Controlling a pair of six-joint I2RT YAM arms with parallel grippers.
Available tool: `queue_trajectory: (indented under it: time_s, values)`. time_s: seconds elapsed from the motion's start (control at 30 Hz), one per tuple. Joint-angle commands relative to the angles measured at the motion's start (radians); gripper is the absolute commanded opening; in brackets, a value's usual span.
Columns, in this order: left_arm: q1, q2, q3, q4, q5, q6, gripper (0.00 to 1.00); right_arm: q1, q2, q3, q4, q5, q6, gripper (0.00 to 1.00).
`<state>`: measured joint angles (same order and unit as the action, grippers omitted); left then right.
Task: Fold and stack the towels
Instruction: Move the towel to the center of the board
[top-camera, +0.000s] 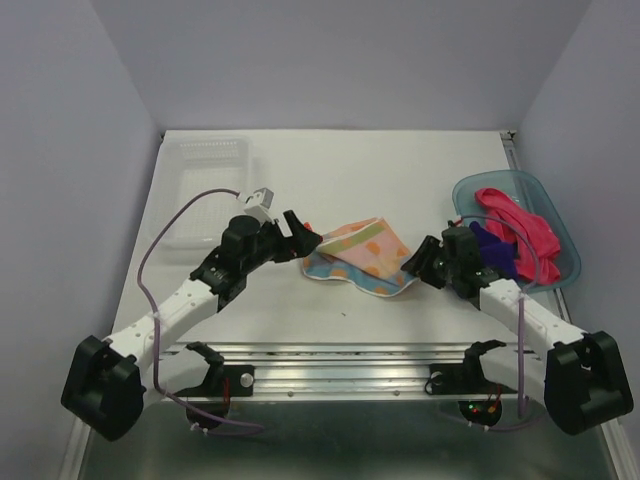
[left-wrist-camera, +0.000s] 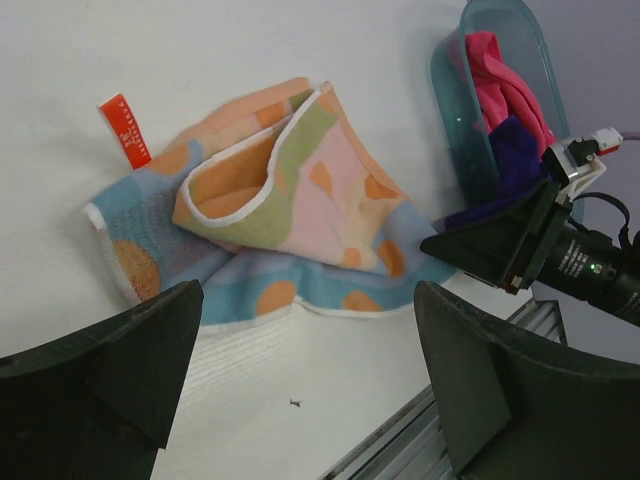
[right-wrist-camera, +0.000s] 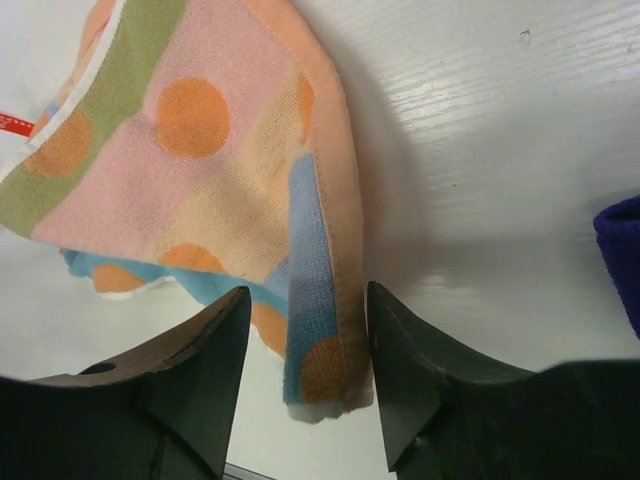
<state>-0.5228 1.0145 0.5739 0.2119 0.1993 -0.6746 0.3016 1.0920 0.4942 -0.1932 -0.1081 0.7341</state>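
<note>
The orange towel (top-camera: 362, 255) is seen as a soft, crumpled heap on the table (top-camera: 400, 170), its long way set between both claws. Its fuzzy corner is framed by the right claw (right-wrist-camera: 308, 300), open and empty. The left claw (left-wrist-camera: 308, 295) is wide open, nothing held. The pink towel (top-camera: 520, 222) and purple towel (top-camera: 492, 245) are found in the teal tub (top-camera: 530, 183)

Both arms lean inward, only the right wrist low. The left gripper (top-camera: 305, 232) has its fingers spread wide; the right gripper (top-camera: 412, 260) has its fingers narrowly parted.
</note>
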Motion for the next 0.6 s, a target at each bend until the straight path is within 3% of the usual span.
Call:
queue_trajectory:
  time_s: [0.0,0.13,0.37,0.57]
  values:
    - [-0.075,0.055,0.096,-0.009,-0.106,0.027,0.99,0.001,-0.102,0.015,-0.093,0.135,-0.007,0.57]
    - [-0.105,0.070,0.055,-0.058,-0.155,-0.002,0.99,0.001,-0.210,0.049,-0.173,0.237,-0.013,0.66]
    - [-0.106,-0.005,-0.065,-0.169,-0.323,-0.086,0.99,-0.001,-0.296,0.018,-0.215,0.121,-0.051,0.68]
    - [-0.106,0.110,-0.069,-0.091,-0.276,-0.103,0.98,-0.001,-0.235,-0.036,-0.213,0.113,-0.056,0.69]
